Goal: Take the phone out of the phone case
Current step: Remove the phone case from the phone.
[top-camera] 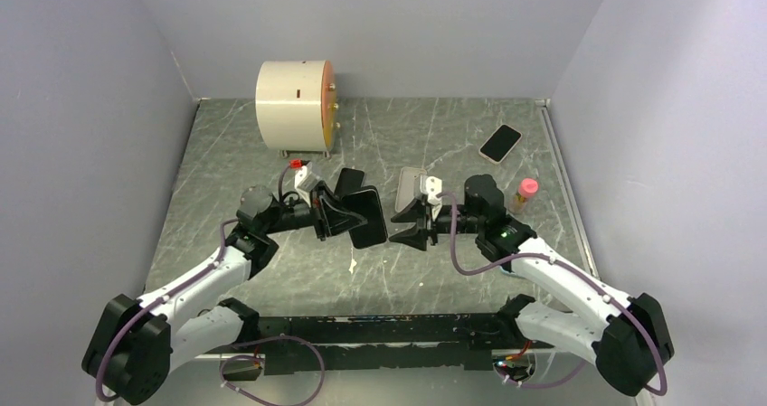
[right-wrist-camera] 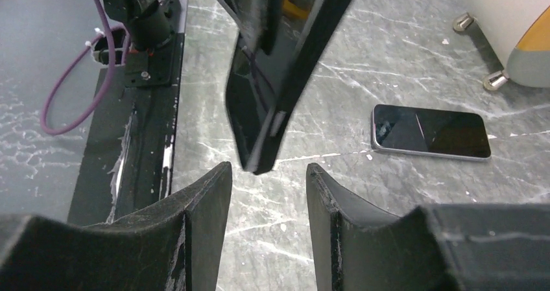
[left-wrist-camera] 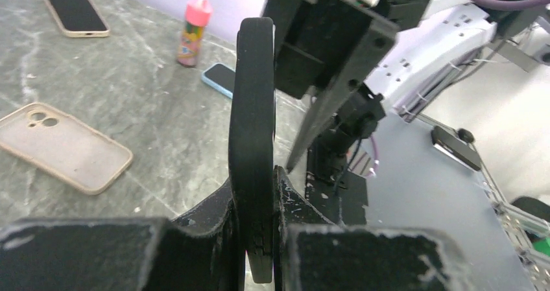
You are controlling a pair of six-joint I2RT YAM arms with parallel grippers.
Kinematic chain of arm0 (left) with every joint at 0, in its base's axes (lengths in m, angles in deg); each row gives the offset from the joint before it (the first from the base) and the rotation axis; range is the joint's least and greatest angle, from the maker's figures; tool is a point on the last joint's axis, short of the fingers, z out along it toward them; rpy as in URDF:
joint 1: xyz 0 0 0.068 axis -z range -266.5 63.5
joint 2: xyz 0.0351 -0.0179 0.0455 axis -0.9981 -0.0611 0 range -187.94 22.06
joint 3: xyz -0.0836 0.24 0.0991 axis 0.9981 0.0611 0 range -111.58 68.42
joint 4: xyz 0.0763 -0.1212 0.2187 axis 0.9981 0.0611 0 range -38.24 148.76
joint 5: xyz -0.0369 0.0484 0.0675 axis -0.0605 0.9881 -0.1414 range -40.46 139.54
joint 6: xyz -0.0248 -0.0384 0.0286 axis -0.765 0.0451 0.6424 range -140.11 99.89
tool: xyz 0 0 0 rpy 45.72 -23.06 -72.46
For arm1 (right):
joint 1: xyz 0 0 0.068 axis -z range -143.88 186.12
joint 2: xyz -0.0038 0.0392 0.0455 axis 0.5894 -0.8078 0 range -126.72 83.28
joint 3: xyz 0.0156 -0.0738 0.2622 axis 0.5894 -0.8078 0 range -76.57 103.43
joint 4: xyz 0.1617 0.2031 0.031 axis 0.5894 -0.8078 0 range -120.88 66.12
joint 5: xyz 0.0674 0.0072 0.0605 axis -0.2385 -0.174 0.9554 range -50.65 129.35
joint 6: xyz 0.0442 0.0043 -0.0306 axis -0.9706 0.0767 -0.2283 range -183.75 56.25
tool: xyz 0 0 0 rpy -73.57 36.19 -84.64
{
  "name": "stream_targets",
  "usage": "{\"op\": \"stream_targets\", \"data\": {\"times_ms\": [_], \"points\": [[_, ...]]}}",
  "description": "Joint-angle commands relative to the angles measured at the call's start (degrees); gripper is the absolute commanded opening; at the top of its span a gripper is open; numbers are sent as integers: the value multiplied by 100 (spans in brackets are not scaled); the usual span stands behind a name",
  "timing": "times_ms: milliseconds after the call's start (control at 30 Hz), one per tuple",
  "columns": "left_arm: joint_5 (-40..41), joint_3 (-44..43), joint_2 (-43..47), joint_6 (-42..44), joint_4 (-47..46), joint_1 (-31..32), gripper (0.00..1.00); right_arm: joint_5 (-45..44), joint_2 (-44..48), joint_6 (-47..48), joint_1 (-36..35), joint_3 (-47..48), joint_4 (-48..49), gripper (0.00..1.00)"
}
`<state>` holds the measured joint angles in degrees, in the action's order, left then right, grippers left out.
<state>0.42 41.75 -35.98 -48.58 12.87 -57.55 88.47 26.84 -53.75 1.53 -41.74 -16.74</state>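
1. Fingers (left-wrist-camera: 194,229) of the left gripper (left-wrist-camera: 256,203) are closed on the near end of a black phone case (left-wrist-camera: 251,109), which is pinched edge-on and stood upright between them.
2. The black phone case is held above the table (top-camera: 271,261), near its middle, between the two grippers and clear of the surface.
3. A glossy dark face, taken to be the phone (right-wrist-camera: 241,106), is seen in the case from the right wrist view. Whether any part of it has come free of the case cannot be told.
4. The right gripper (right-wrist-camera: 267,194) is open: its two fingers are spread apart with nothing between them. The lower corner of the black phone case is found just beyond their tips, not touched by either.
5. An empty clear case (left-wrist-camera: 61,147) lies flat on the table, just on the far side of the right gripper.
6. A second phone with a pale blue rim (right-wrist-camera: 431,131) lies flat on the table, under the right arm.
7. A phone in a beige case (top-camera: 500,143) lies face up at the far right of the table.
8. A small bottle with a pink cap (top-camera: 525,192) stands upright at the right, beside the right arm's wrist.
9. A white drum (top-camera: 294,103) is set at the far left of the table.
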Motion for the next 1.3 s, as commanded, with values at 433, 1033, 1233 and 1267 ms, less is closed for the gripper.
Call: {"op": "stream_targets", "data": {"times_ms": [433, 1033, 1233, 1267], "points": [[-996, -446, -15, -915, -1429, 1, 3, 437, -361, 278, -96, 226, 355, 43], [-862, -578, 69, -327, -641, 32, 2, 1095, -232, 626, -175, 399, -239, 45], [-915, -601, 74, -380, -669, 55, 3, 1117, -253, 801, -228, 478, -363, 43], [-918, -602, 74, -370, -649, 60, 3, 1110, -257, 794, -228, 487, -344, 42]]}}
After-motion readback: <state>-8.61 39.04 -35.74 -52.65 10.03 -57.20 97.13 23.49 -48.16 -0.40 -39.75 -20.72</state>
